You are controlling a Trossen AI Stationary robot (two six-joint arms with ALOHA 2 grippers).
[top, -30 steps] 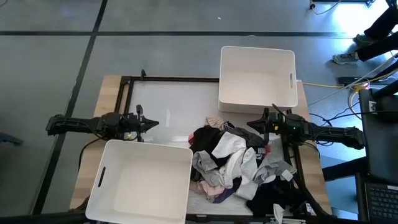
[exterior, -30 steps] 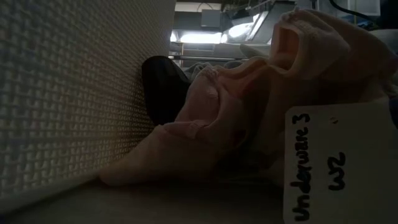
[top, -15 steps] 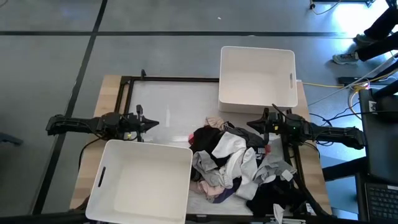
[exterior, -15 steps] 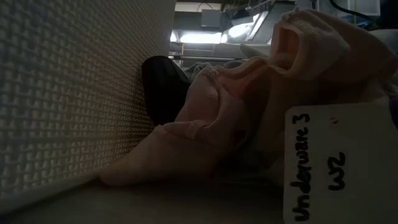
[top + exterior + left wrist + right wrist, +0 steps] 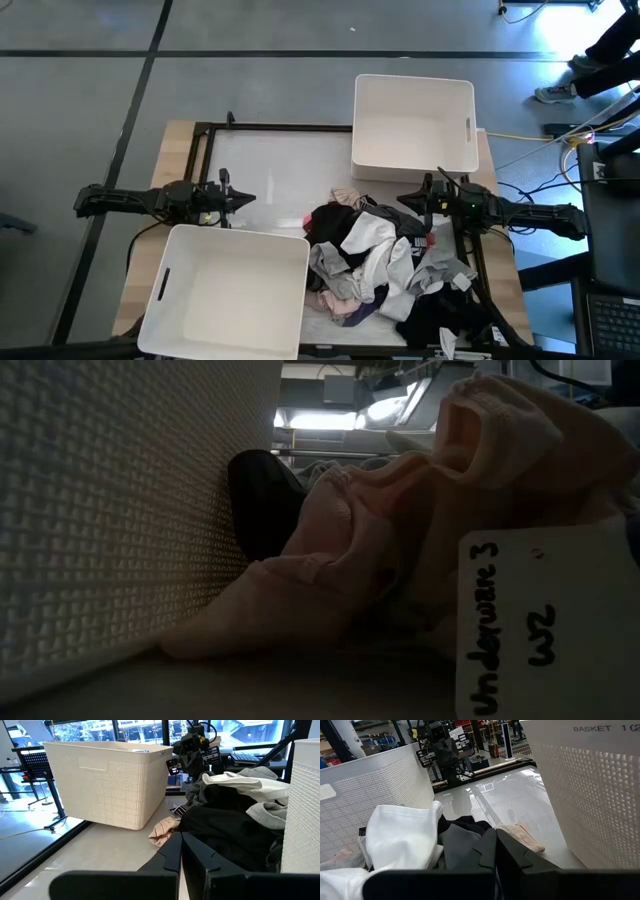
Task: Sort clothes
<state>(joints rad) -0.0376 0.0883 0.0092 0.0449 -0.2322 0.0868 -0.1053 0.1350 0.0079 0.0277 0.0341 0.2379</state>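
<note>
The clothes [image 5: 385, 270] lie in a heap on the table's near right part: black, white, grey and pink pieces piled on one another. A pink garment [image 5: 400, 550] with a paper tag fills the low view. My left gripper [image 5: 247, 198] waits shut at the table's left side, level, pointing toward the heap [image 5: 235, 815]. My right gripper [image 5: 405, 203] waits shut at the right side, level, just beside the heap's far right edge [image 5: 455, 845]. Neither touches cloth.
One white bin [image 5: 413, 128] stands at the far right of the table. A second white bin [image 5: 228, 295] stands at the near left, against the heap. Bare table [image 5: 280, 165] lies between them at the far left. A person's legs show beyond the far right corner.
</note>
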